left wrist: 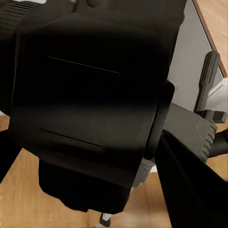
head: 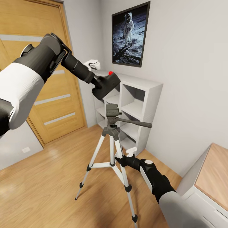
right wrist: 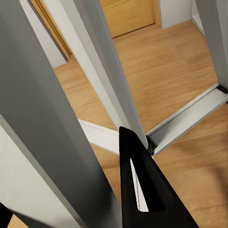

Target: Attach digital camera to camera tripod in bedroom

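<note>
You are grasping the digital camera in your left gripper just above the head of the camera tripod, while your right gripper is clenching one tripod leg below.

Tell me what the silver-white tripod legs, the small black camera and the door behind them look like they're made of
The silver-white telescoping tripod legs look like painted or brushed metal, smooth with a soft sheen, joined by black, probably plastic, collars. The small boxy black camera held in the left gripper looks like matte plastic, flat and glare-free. The panelled door reads as light wood with visible grain, possibly veneer.
</note>
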Tool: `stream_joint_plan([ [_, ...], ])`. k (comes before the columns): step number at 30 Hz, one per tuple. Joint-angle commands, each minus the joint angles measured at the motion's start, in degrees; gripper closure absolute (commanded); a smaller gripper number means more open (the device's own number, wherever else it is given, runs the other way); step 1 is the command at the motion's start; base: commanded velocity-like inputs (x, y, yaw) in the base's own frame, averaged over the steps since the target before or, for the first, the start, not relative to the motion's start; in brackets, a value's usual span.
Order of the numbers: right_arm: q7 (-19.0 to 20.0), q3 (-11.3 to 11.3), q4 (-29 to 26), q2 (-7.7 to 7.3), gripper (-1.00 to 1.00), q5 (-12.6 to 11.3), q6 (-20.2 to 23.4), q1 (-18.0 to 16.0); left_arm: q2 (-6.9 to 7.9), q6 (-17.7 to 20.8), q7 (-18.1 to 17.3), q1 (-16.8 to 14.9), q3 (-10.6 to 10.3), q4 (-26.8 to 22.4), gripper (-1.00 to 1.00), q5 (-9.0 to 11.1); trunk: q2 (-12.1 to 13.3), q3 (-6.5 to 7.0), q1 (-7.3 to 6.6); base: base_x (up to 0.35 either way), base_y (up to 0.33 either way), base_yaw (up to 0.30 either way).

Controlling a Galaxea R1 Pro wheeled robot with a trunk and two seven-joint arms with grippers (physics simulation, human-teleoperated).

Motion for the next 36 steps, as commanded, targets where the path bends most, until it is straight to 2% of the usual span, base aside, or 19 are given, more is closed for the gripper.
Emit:
stream_joint_plan([
  [1,-0.78,-0.02,0.76,0.02,1.00,4.00,0.14,-0.02,0.06,-0.41,-0.45,-0.07,-0.21,-0.44,1.00,-0.41,-0.09,-0.14,0.05,0.000,0.000,0.000],
  [6,-0.78,-0.02,0.76,0.03,1.00,4.00,0.14,-0.02,0.46,-3.49,-0.65,-0.10,-2.75,-1.85,1.00,-0.18,-0.09,-0.14,0.05,0.000,0.000,0.000],
  [7,-0.82,-0.02,0.76,0.03,1.00,4.01,0.14,-0.02,0.91,-3.83,-1.51,-0.19,-4.44,-2.54,1.00,0.05,-0.09,-0.14,0.05,0.000,0.000,0.000],
  [8,-0.84,-0.02,0.76,0.03,1.00,4.01,0.14,-0.02,1.07,-3.91,-2.14,-0.21,-5.10,-2.88,1.00,0.25,-0.09,-0.14,0.05,0.000,0.000,0.000],
  [13,-1.22,-0.02,0.76,-0.10,1.00,4.04,0.14,-0.02,1.25,-4.03,-3.22,-0.30,-6.03,-3.34,1.00,1.19,-0.09,-0.14,0.05,0.000,0.000,0.000],
  [15,-1.42,-0.02,0.76,-0.08,1.00,4.09,0.14,-0.02,1.30,-4.08,-3.62,-0.58,-6.68,-3.44,1.00,2.30,-0.09,-0.14,0.05,0.000,0.000,0.000],
  [16,-1.96,-0.02,0.76,-0.09,1.00,4.15,0.14,-0.02,1.22,-4.10,-4.67,-2.23,-9.99,-3.25,1.00,4.59,-0.09,-0.14,0.05,0.000,0.000,0.000],
  [17,-2.01,-0.02,0.76,-0.10,1.00,4.14,0.14,-0.02,1.18,-4.11,-4.76,-2.41,-10.90,-3.17,1.00,4.81,-0.09,-0.14,0.05,0.000,0.000,0.000],
  [18,-2.07,-0.02,0.76,-0.12,1.00,4.12,0.14,-0.02,1.08,-4.09,-5.01,-2.69,-12.93,-3.06,1.00,5.18,-0.09,-0.14,0.05,0.000,0.000,0.000],
  [21,-2.14,-0.02,0.76,-0.13,1.00,4.10,0.14,-0.02,1.15,-4.11,-6.07,-3.24,-16.10,-2.90,1.00,6.09,-0.09,-0.14,0.05,0.000,0.000,0.000],
  [23,-2.16,-0.02,0.76,-0.14,1.00,4.10,0.14,-0.02,1.24,-4.12,-6.54,-3.83,-17.05,-2.79,1.00,6.96,-0.09,-0.14,0.05,0.000,0.000,0.000],
  [24,-2.17,-0.02,0.76,-0.14,1.00,4.09,0.14,-0.02,1.31,-4.13,-6.85,-4.41,-17.71,-2.68,1.00,8.08,-0.09,-0.14,0.05,0.000,0.000,0.000],
  [26,-2.18,-0.02,0.76,-0.14,1.00,4.09,0.14,-0.02,1.37,-4.14,-7.16,-4.97,-18.28,-2.52,1.00,10.07,-0.09,-0.14,0.05,0.000,0.000,0.000],
  [27,-2.20,-0.02,0.76,-0.15,1.00,4.12,0.14,-0.02,1.40,-4.16,-7.31,-5.27,-18.57,-2.43,1.00,11.74,-0.09,-0.14,0.05,0.000,0.000,0.000],
  [30,-2.22,-0.05,0.76,-0.19,1.00,4.16,0.14,-0.02,1.42,-4.26,-7.35,-5.50,-18.80,-2.35,1.00,12.97,-0.09,-0.14,0.05,0.000,0.000,0.000],
  [36,-2.23,-0.03,0.76,-0.21,1.00,4.19,0.14,-0.02,1.43,-4.27,-7.33,-5.58,-18.87,-2.23,1.00,13.68,-0.09,-0.14,0.05,0.000,0.000,0.000],
])
